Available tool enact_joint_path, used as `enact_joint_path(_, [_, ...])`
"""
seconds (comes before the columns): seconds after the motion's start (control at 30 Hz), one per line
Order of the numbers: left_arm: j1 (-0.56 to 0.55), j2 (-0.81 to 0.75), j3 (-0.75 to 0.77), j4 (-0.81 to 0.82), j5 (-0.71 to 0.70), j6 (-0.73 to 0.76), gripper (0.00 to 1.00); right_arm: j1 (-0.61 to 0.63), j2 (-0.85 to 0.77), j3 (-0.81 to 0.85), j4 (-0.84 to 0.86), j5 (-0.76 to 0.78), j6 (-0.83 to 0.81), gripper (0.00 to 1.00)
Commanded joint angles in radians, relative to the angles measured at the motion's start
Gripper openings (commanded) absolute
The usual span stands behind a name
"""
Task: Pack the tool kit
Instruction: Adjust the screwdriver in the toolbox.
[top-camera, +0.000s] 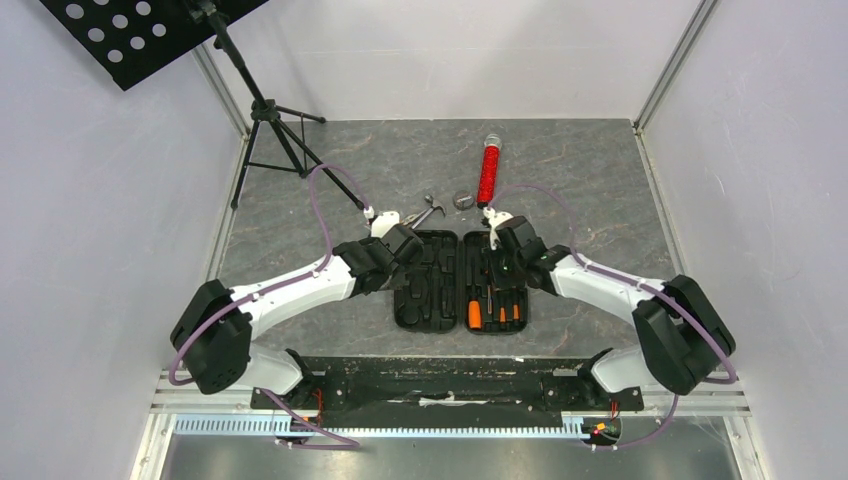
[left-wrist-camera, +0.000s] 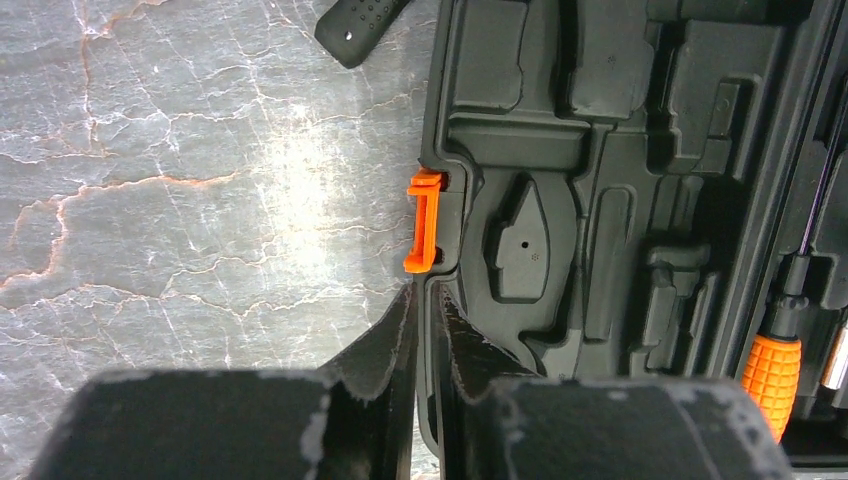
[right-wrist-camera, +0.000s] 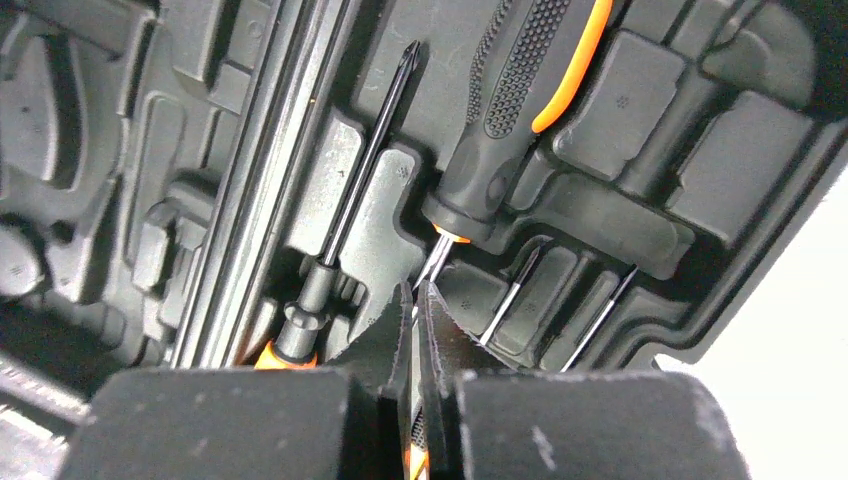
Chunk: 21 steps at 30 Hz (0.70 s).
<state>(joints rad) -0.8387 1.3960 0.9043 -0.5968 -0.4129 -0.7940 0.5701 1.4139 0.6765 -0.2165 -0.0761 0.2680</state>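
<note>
The black tool kit case lies open in the middle of the table. Its left half shows bare moulded slots; the right half holds orange-handled screwdrivers. My left gripper is shut above the case's left rim, just below the orange latch. My right gripper is over the right half, shut just above the thin metal shaft of a black-and-orange screwdriver, whose handle lies across the slots ahead of the fingers. A Phillips screwdriver sits in its slot beside it.
Behind the case lie a hammer and pliers, a small grey object and a red tube. A black tripod stand occupies the back left corner. A black handle lies on the table beside the case's left edge.
</note>
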Motion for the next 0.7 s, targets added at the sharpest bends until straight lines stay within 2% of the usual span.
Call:
enact_joint_path(0.0, [0.017, -0.04, 0.022, 0.01, -0.019, 0.031, 0.15, 0.071, 0.191, -0.027, -0.274, 0.398, -0.081, 0.0])
enact_joint_path(0.07, [0.033, -0.074, 0.007, 0.012, -0.014, 0.029, 0.14, 0.108, 0.235, -0.012, -0.289, 0.406, -0.071, 0.0])
enact_joint_path(0.27, [0.091, -0.198, -0.059, 0.025, -0.009, 0.03, 0.13, 0.146, 0.316, -0.08, -0.246, 0.285, -0.037, 0.0])
enact_joint_path(0.43, [0.121, -0.201, -0.094, 0.065, 0.045, 0.035, 0.13, 0.178, 0.35, -0.073, -0.279, 0.283, -0.022, 0.0])
enact_joint_path(0.57, [0.14, -0.182, -0.113, 0.136, 0.113, 0.031, 0.15, 0.178, 0.296, 0.019, -0.324, 0.338, -0.029, 0.0])
enact_joint_path(0.63, [0.15, -0.155, -0.096, 0.153, 0.147, 0.04, 0.18, 0.171, 0.244, 0.103, -0.329, 0.318, -0.054, 0.0])
enact_joint_path(0.67, [0.154, -0.138, -0.077, 0.152, 0.166, 0.048, 0.2, 0.163, 0.223, 0.156, -0.334, 0.313, -0.063, 0.04])
